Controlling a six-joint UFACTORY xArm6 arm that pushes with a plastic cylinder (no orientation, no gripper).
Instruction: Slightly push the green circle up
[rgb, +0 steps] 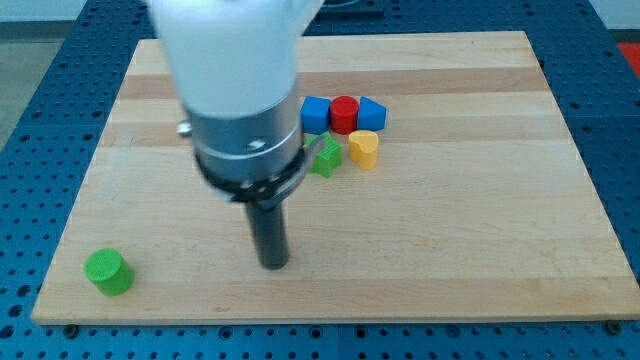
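The green circle (108, 271) is a short green cylinder near the board's bottom left corner. My tip (275, 264) rests on the board well to the right of it, at about the same height in the view, apart from every block. The arm's large white and grey body hides part of the board above the rod.
A cluster lies right of the arm: a blue block (316, 114), a red cylinder (344, 114), a second blue block (371, 114), a yellow block (363, 148) and a green block (326, 157) partly behind the arm. The wooden board (480, 230) sits on a blue perforated table.
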